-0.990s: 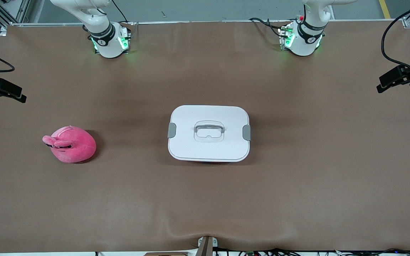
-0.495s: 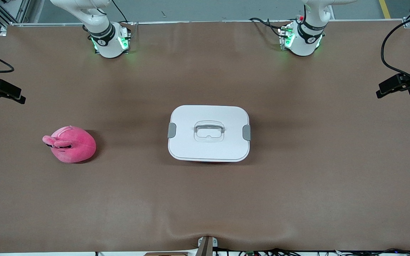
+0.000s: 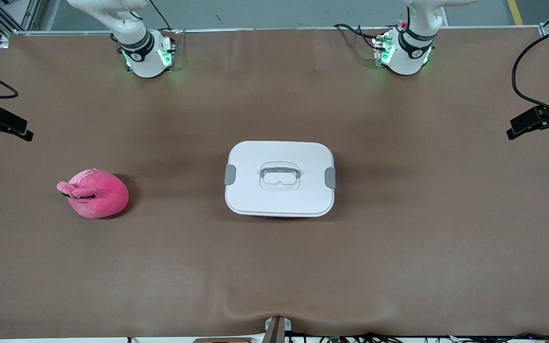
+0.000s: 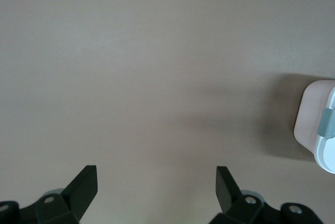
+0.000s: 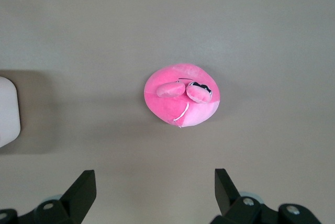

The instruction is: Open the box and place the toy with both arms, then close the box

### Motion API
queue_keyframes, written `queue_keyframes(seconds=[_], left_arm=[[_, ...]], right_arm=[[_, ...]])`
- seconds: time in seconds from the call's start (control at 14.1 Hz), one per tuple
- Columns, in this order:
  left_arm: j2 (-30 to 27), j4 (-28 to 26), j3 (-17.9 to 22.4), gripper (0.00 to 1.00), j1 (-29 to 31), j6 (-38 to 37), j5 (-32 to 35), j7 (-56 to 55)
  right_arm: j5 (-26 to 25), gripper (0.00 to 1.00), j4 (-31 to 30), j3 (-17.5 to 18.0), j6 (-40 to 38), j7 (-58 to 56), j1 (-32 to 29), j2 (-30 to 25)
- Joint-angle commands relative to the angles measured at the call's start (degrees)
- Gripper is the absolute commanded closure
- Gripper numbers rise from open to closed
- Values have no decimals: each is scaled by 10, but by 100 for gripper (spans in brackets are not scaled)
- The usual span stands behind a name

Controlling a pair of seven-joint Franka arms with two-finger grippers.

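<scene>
Left pincer (image 4: 154, 190), right pincer (image 5: 153, 192) agape; fuzzy round toy (image 3: 94, 193); smooth lidded box (image 3: 280, 178).

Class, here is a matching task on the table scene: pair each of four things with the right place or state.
Things:
1. toy
2. box
3. left end effector
4. right end effector

Places or states:
A. mid-table, lid on, both clips at its sides
B. open, over the table edge at the right arm's end
C. lying on the table toward the right arm's end
D. open, over the table edge at the left arm's end

Pairs: 1-C, 2-A, 3-D, 4-B
</scene>
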Motion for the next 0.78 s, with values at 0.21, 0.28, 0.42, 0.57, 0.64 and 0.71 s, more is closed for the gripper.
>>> queue_keyframes(seconds=[0.21,0.28,0.42,0.57,0.64,0.71], left_arm=[[26,23,-5,0,-6,0,-1,-103],[27,24,-6,0,-11,1,-1,-139],[31,24,-7,0,-28,4,0,-188],[40,24,-8,0,-34,18,-1,-220],[45,24,-10,0,-44,21,-1,-241],[48,24,-10,0,-47,24,-1,-260]], right_arm=[[9,0,14,-2,14,3,4,8],[9,0,14,-2,14,3,5,8],[9,0,14,-2,15,3,5,9],[9,0,14,-2,15,3,5,9],[9,0,14,-2,15,3,5,9],[8,0,14,-2,15,3,5,10]])
